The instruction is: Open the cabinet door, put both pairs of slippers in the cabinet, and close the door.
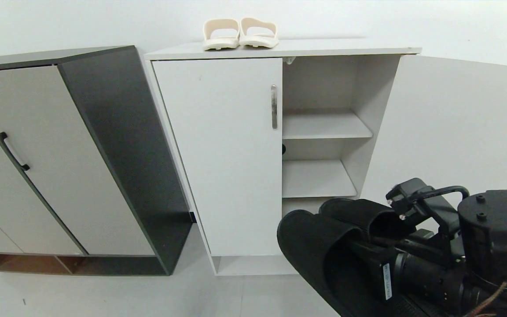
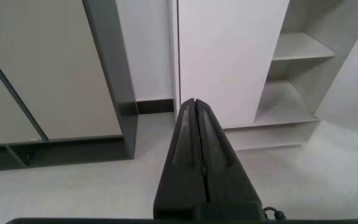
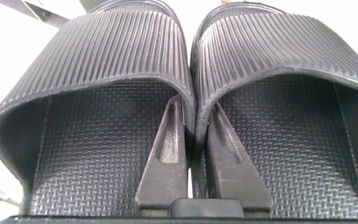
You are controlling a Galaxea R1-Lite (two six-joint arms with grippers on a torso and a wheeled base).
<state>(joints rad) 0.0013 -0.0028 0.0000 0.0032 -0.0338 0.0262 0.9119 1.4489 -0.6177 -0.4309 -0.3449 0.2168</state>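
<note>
A pair of black slippers (image 1: pixel 324 246), side by side, hangs low in front of the white cabinet (image 1: pixel 346 45), before its open half, the right gripper's (image 3: pixel 195 107) fingers clamped on the inner walls where the two meet. A cream pair of slippers (image 1: pixel 240 33) sits on top of the cabinet, whose right door (image 1: pixel 456 132) stands swung wide. The left gripper (image 2: pixel 195 102), fingers pressed together on nothing, hovers before the cabinet's closed left door (image 1: pixel 218 154).

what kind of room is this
Likely a hallway or entry corner, perhaps staged: a white cabinet open onto shelves, cream slippers on top, and a grey cabinet beside it.
</note>
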